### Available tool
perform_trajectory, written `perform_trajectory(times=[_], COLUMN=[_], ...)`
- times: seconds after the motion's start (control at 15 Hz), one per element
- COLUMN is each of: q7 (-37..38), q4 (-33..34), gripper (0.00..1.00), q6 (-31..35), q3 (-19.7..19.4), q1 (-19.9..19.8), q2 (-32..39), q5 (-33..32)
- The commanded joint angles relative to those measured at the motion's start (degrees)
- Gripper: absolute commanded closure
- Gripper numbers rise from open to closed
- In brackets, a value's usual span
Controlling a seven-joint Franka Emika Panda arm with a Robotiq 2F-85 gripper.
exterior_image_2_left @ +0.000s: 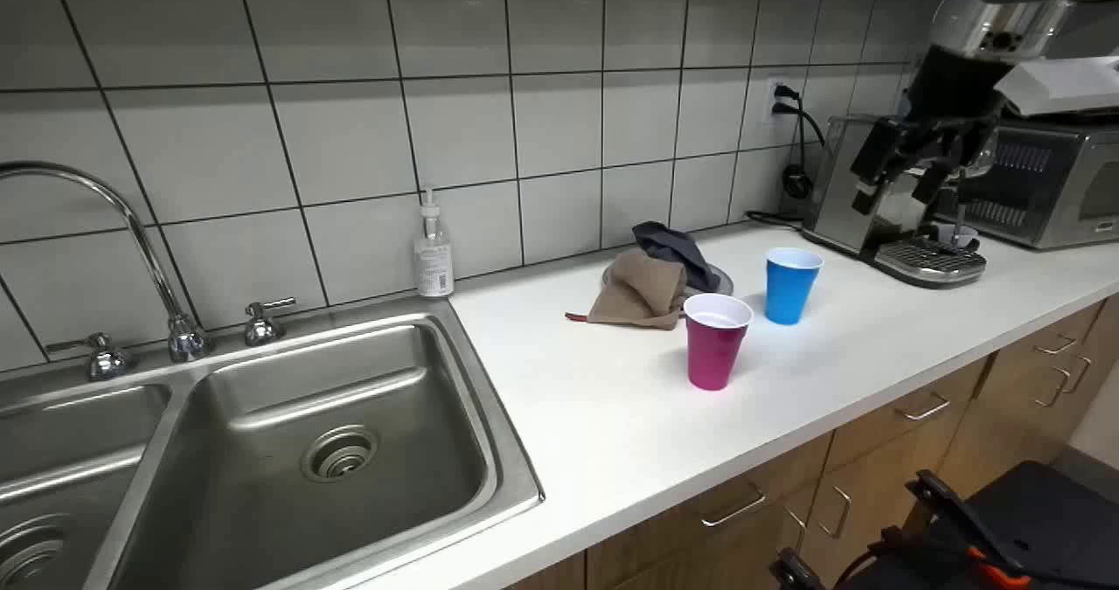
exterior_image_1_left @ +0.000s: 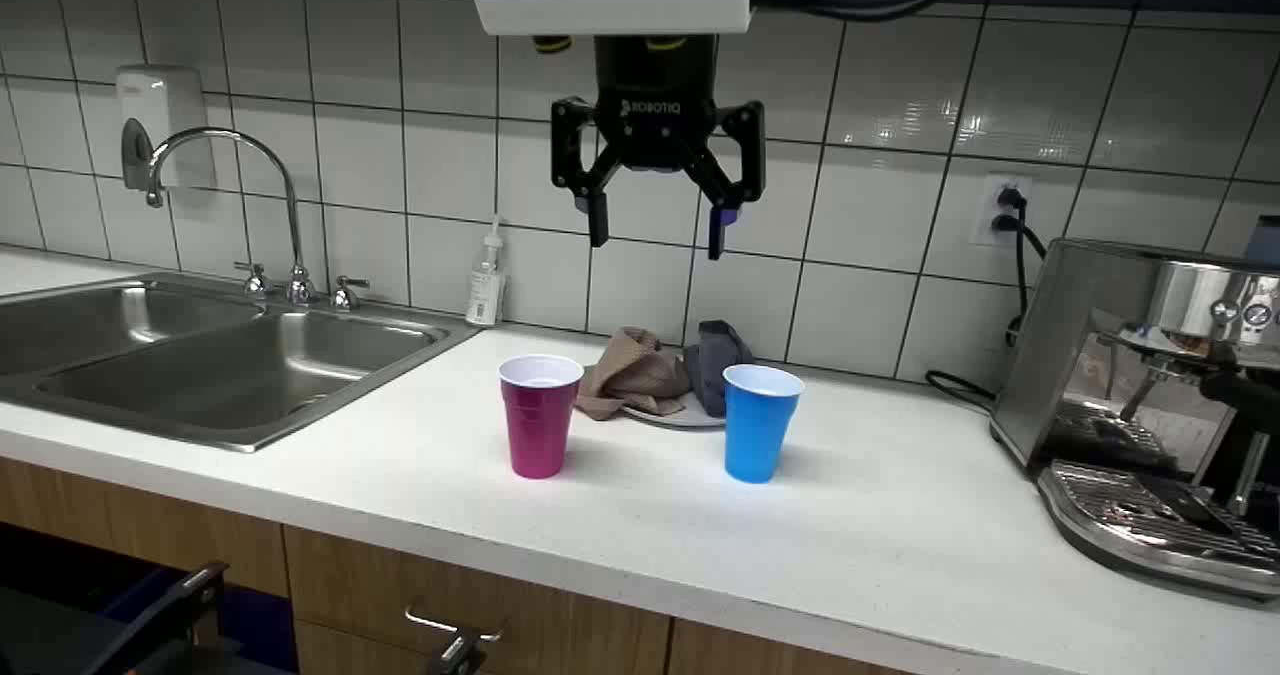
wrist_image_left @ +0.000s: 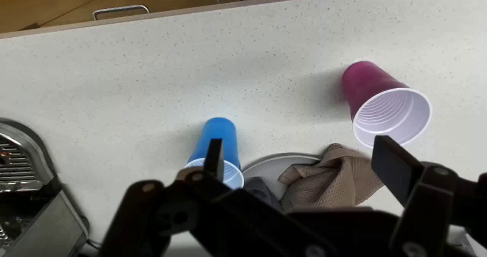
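My gripper point(exterior_image_1_left: 657, 240) is open, empty and points down, high above the white counter. It also shows in an exterior view point(exterior_image_2_left: 895, 195) and in the wrist view point(wrist_image_left: 298, 154). A magenta cup point(exterior_image_1_left: 540, 425) and a blue cup point(exterior_image_1_left: 758, 435) stand upright and apart, white inside. Both show in the wrist view, magenta point(wrist_image_left: 367, 82) and blue point(wrist_image_left: 220, 135), where the fingers cover part of each. Between and behind the cups lies a grey plate point(wrist_image_left: 270, 169). A brown cloth point(wrist_image_left: 338, 177) and a dark grey cloth point(exterior_image_1_left: 718, 370) lie on it. The gripper touches nothing.
A double steel sink point(exterior_image_2_left: 516, 485) with a curved tap point(exterior_image_1_left: 290, 195) is at one end. A soap bottle point(exterior_image_2_left: 434, 258) stands by the wall. A coffee machine point(exterior_image_1_left: 1080, 365) and a microwave point(exterior_image_2_left: 1040, 175) stand at the other end. Cables point(exterior_image_1_left: 1020, 255) hang from an outlet.
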Motion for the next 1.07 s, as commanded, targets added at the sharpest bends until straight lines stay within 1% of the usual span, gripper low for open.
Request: perform_trajectory(times=[0.0, 0.33, 0.67, 1.0], q7=[-0.6, 1.0, 2.2, 3.4], q4=[0.0, -1.6, -1.2, -0.8], gripper=[0.0, 0.0, 0.0, 0.0], q6=[-0.1, 6.7, 13.7, 18.1], q3=[1.1, 1.6, 2.8, 4.9], q1=[-1.0, -0.5, 0.9, 2.7], q2=[0.1, 2.3, 7.3, 12.7], q5=[0.9, 1.6, 3.4, 5.6])
